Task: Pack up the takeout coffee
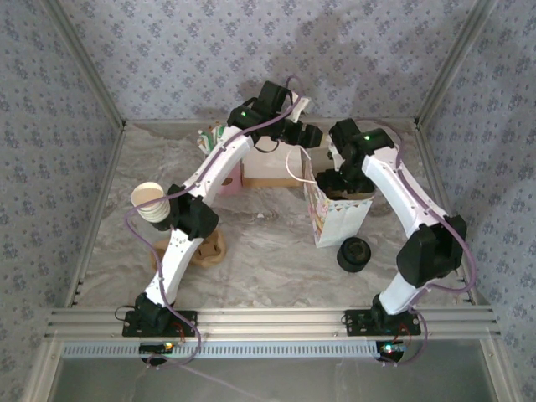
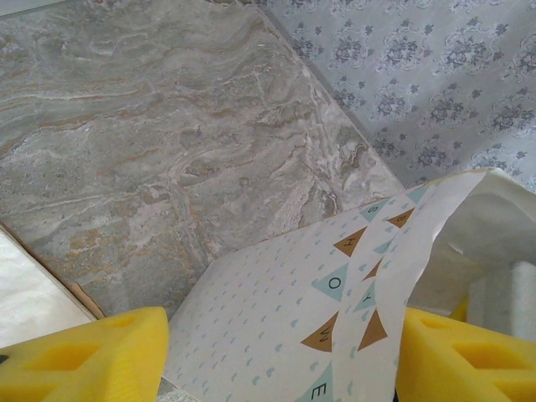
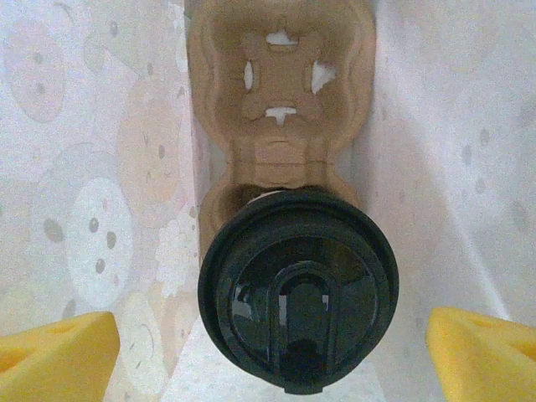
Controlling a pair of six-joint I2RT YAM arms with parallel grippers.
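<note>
The takeout coffee (image 3: 297, 289) sits in one pocket of a pulp cup carrier (image 3: 280, 75) inside the patterned paper bag (image 1: 335, 219), right of centre on the bench (image 1: 268, 260). The right claw (image 3: 270, 350) hangs above it, spread wide and gripping nothing. The left claw (image 2: 280, 352) is parted and straddles the bag's wall.

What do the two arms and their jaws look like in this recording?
Both the left arm and right arm have white link shells, black joint housings and a lilac cable looped alongside. A green light glows near each wrist. The jaws are bright yellow with triangular cut-outs.
</note>
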